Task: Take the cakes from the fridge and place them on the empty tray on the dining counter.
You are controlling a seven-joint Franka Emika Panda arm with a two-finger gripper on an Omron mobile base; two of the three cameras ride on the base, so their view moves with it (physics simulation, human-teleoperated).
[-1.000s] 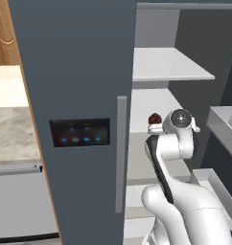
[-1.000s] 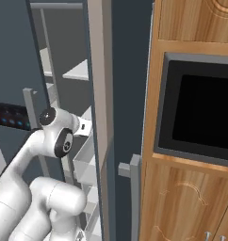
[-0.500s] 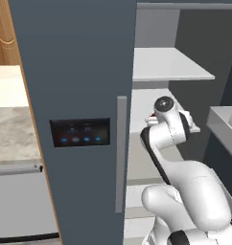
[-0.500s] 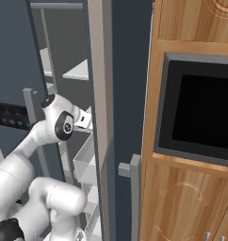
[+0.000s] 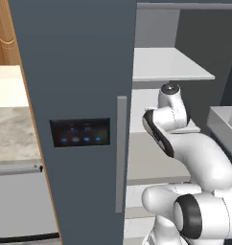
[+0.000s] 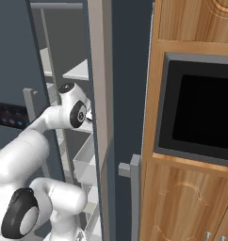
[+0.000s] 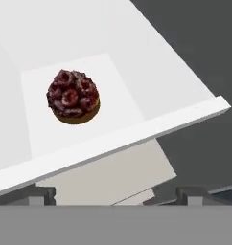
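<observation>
The fridge (image 5: pixel 79 72) has its left door shut and its right side open, showing white shelves (image 5: pixel 170 64). My arm reaches inside at middle-shelf height, its wrist (image 5: pixel 169 95) level with that shelf. In the hand view one of the cakes (image 7: pixel 73 97), dark brown-red and round with a tan base, sits alone on a white shelf (image 7: pixel 151 72), back from its front lip. My gripper (image 7: pixel 115 195) is open, short of the shelf's lip and slightly above it, with nothing between the fingertips (image 7: pixel 37 194). The tray and the dining counter are out of view.
The fridge's open right door (image 6: pixel 104 117) stands close beside my wrist (image 6: pixel 78 113), with a grey door bin (image 5: pixel 223 119). A wood cabinet with a black oven (image 6: pixel 200 108) is to the right. A clear drawer (image 6: pixel 85 160) lies below the arm. A marble countertop (image 5: pixel 12 129) lies left of the fridge.
The arm has risen and pushed further into the fridge, and its wrist now covers the dark cake in the left base view. The jaws stayed open.
</observation>
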